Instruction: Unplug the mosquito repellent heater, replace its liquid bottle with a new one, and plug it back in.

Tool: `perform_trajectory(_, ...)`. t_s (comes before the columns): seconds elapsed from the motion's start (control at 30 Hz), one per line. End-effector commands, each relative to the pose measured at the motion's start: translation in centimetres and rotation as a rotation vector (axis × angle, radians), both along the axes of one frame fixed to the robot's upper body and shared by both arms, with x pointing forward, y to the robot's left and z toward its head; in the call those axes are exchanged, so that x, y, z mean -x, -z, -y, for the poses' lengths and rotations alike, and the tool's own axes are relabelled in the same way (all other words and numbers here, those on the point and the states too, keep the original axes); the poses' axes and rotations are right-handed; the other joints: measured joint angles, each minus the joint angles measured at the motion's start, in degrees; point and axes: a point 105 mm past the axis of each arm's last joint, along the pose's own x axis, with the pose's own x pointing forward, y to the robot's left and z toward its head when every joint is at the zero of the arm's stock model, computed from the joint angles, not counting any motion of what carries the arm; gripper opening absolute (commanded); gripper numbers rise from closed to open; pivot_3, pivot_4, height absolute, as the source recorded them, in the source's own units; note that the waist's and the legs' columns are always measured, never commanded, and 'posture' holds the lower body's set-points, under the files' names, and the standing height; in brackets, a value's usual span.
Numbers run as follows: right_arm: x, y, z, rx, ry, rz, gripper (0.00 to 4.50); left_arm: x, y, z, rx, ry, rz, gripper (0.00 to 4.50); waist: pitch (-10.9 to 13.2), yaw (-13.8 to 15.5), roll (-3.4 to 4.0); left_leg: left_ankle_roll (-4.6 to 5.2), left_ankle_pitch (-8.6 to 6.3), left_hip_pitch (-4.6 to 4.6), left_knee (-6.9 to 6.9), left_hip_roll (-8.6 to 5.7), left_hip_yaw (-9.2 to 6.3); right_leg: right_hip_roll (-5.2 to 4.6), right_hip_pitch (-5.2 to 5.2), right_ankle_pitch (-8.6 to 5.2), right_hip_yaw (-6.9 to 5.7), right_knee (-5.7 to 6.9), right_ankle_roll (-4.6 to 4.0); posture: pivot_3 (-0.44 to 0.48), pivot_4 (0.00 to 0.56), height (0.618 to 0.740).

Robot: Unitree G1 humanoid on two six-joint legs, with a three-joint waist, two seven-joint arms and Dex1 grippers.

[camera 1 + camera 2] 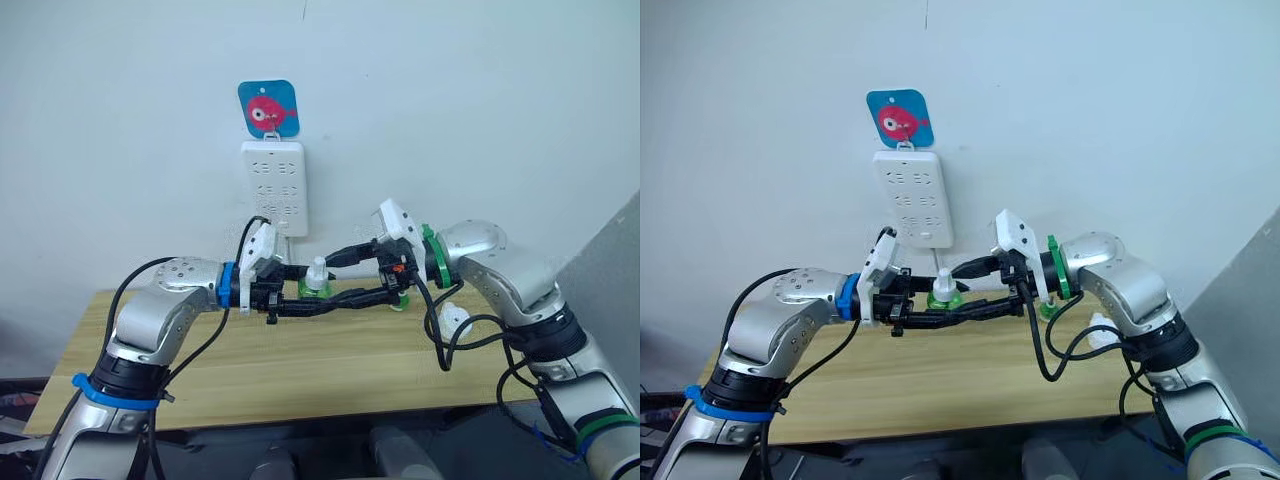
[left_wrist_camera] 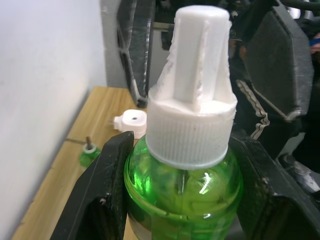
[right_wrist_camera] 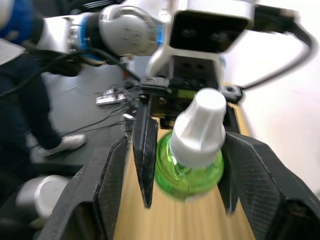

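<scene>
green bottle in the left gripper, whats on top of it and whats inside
A white ribbed cap with a tall white cover sits on the green bottle, held in the left gripper. Clear green liquid shows inside; the cap hides the neck.

No readable text.
The blue card [image 1: 269, 108] above the power strip [image 1: 274, 188] bore only a red fish drawing; no words or numbers could be read.
</scene>
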Motion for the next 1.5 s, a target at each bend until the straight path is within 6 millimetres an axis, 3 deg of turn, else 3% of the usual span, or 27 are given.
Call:
perform_trajectory(0.03,-0.1,-2.1,0.7,-0.076,0.097,0.071,2.97,-0.7,-1.1,0.1,0.034,-0.043,0.067,2.30,0.00,0.07,0.00,0.00,0.00,0.00,0.02,0.00,-0.01,0.00,0.01,0.00,0.00,0.00,0.00,-0.119,0.030,0.740)
perform_trajectory(0.23,0.0,-2.2,0.4,-0.216,0.356,0.074,2.97,-1.9,-0.8,0.7,0.052,-0.127,0.115,2.30,-0.02,0.06,0.02,0.00,0.00,0.00,0.00,0.00,0.00,0.00,0.02,0.00,0.02,-0.02,0.00,-0.130,0.034,0.740)
perform_trajectory(0.47,0.2,-0.9,-1.6,-0.235,0.449,0.001,2.97,-2.1,-0.8,1.2,0.054,-0.126,0.122,2.30,-0.03,-0.16,0.04,0.00,0.00,0.02,-0.02,0.00,0.05,0.01,0.01,0.00,0.07,-0.02,0.01,-0.144,0.039,0.740)
perform_trajectory(0.7,-0.9,-0.5,-1.7,-0.230,0.509,-0.023,2.97,-2.3,-1.1,1.2,0.062,-0.133,0.133,2.30,-0.03,-0.08,0.04,0.00,0.00,0.01,-0.01,-0.02,0.06,0.01,0.02,0.00,0.06,-0.06,0.01,-0.134,0.041,0.740)
perform_trajectory(0.8,-0.7,-0.5,-1.8,-0.227,0.492,-0.028,2.40,-2.2,-1.1,1.1,0.065,-0.139,0.133,2.30,-0.03,-0.10,0.04,0.00,0.00,0.01,-0.04,0.00,0.05,0.01,0.02,0.00,0.05,-0.06,0.01,-0.132,0.039,0.740)
perform_trajectory(0.93,-0.4,-0.6,-1.9,-0.221,0.462,-0.023,1.06,-2.2,-1.2,1.1,0.068,-0.142,0.132,2.30,-0.03,-0.11,0.04,0.00,0.00,0.01,-0.05,0.00,0.05,0.01,0.02,-0.01,0.06,-0.08,0.02,-0.127,0.038,0.740)
perform_trajectory(1.3,-0.1,-1.1,-1.9,-0.232,0.396,-0.006,1.05,-2.0,-1.3,1.1,0.086,-0.132,0.098,2.30,-0.03,-0.09,0.04,0.00,0.00,0.01,-0.05,-0.01,0.05,0.01,0.02,-0.04,0.06,-0.10,0.07,-0.131,0.040,0.740)
perform_trajectory(1.5,-0.1,-1.2,-1.9,-0.236,0.383,-0.003,1.05,-2.4,-0.9,0.5,0.020,-0.125,0.112,4.19,-0.02,-0.10,0.04,0.00,0.00,0.01,-0.06,-0.01,0.05,0.02,0.02,-0.05,0.05,-0.11,0.08,-0.131,0.040,0.740)
